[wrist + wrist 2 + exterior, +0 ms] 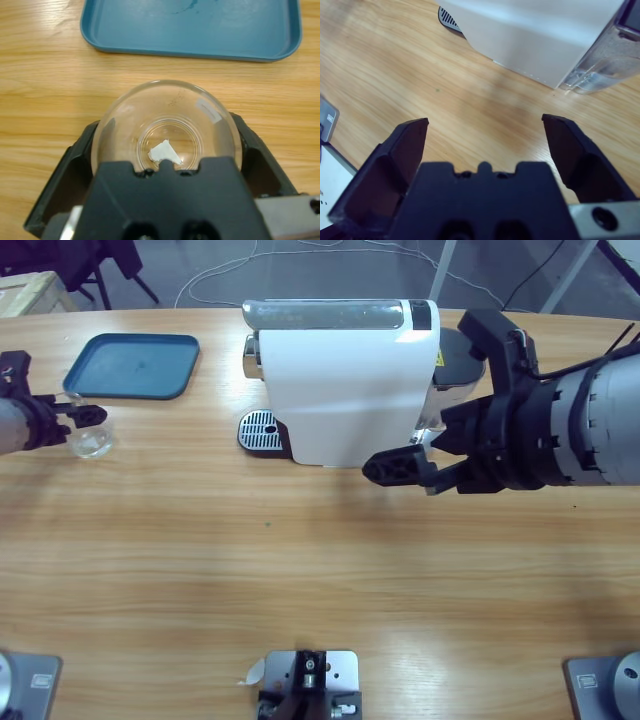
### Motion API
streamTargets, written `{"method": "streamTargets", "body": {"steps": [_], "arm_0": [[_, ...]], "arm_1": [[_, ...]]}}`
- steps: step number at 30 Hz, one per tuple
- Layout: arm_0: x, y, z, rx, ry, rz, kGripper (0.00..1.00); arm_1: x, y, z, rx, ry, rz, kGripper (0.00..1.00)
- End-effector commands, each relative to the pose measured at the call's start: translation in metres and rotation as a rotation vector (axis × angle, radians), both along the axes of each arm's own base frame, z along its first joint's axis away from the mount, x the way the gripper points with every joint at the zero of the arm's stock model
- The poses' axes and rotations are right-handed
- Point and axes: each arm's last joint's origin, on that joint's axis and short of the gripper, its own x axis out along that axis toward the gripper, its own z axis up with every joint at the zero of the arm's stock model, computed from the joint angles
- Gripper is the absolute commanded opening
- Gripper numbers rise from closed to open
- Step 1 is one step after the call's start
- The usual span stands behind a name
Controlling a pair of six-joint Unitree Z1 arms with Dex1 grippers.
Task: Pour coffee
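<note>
Wood grain runs across the long pale wooden table [300, 580] in the high view, where a white box-shaped coffee machine with a silver top [345, 380] stands at about twelve o'clock, its round perforated metal drip tray [260, 430] jutting out toward nine o'clock. A teal rectangular plastic tray [133, 365] lies at about ten o'clock, well apart from the machine. Just below that tray, at nine o'clock, a small clear glass tumbler [92, 442] stands upright on the table with the left gripper [85, 418] at it, the left arm coming in from the left edge. The right gripper [440, 455] hangs at about three o'clock, just beside the machine's right end, its black jaws spread wide with nothing between them. In the left wrist view the left gripper [165, 150] has its jaws closed against the two sides of the tumbler [165, 125], which sits between them; a small white scrap [164, 152] shows at the glass bottom, and no coffee lies in it. The teal tray [192, 27] lies at twelve o'clock, near the glass but not touching. In the right wrist view the right gripper [485, 135] stands wide open over bare table [420, 80], holding nothing, with the white machine [540, 35] and its clear water tank [605, 67] at one o'clock.
</note>
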Motion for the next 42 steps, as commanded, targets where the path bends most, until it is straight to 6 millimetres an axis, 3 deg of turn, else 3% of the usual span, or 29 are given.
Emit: {"method": "streamTargets", "body": {"steps": [1, 2, 3, 4, 6, 8, 12, 15, 18, 21, 25, 28, 36, 42], "arm_0": [[-0.014, 0.003, -0.010, 0.010, 0.036, -0.065, 0.448], [-0.017, 0.002, -0.006, -0.001, 0.027, -0.112, 0.248], [-0.020, 0.000, -0.002, -0.014, 0.017, -0.183, 0.109], [-0.021, -0.003, 0.003, -0.022, 0.003, -0.259, 0.067], [-0.023, -0.009, 0.016, -0.040, -0.039, -0.400, 0.064], [-0.028, -0.015, 0.030, -0.077, -0.075, -0.570, 0.000], [-0.036, -0.016, 0.056, -0.013, -0.182, -0.679, 0.000], [-0.025, -0.032, 0.079, 0.042, -0.190, -0.843, 0.000], [-0.007, -0.054, 0.088, 0.078, -0.171, -1.065, 0.000], [0.021, -0.070, 0.082, 0.031, -0.151, -1.158, 0.000], [0.055, -0.089, 0.064, 0.049, -0.130, -1.204, 0.000], [0.068, -0.100, 0.040, 0.041, -0.088, -1.225, 0.000], [0.072, -0.133, 0.015, 0.000, -0.104, -1.333, 0.000], [0.075, -0.140, 0.009, -0.019, -0.098, -1.351, 0.000]], "arm_1": [[-0.001, 0.005, -0.019, -0.030, 0.064, 0.005, 1.000], [-0.001, 0.005, -0.019, -0.029, 0.065, 0.003, 1.000], [-0.001, 0.005, -0.019, -0.026, 0.063, 0.003, 1.000], [-0.001, 0.005, -0.018, -0.025, 0.061, 0.002, 1.000], [-0.002, 0.003, -0.016, -0.018, 0.057, 0.002, 1.000], [-0.005, 0.001, -0.010, -0.005, 0.047, 0.018, 1.000], [-0.016, -0.016, 0.012, 0.007, -0.005, 0.054, 1.000], [-0.034, -0.041, 0.033, 0.013, -0.044, 0.061, 1.000], [-0.055, -0.074, 0.046, -0.006, -0.082, 0.035, 1.000], [-0.072, -0.102, 0.049, -0.044, -0.096, 0.016, 1.000], [-0.095, -0.133, 0.029, -0.047, -0.097, 0.023, 1.000], [-0.103, -0.143, 0.013, -0.073, -0.066, 0.034, 1.000], [-0.095, -0.132, 0.001, -0.134, -0.027, 0.046, 1.000], [-0.089, -0.125, 0.004, -0.132, -0.030, 0.042, 1.000]]}}
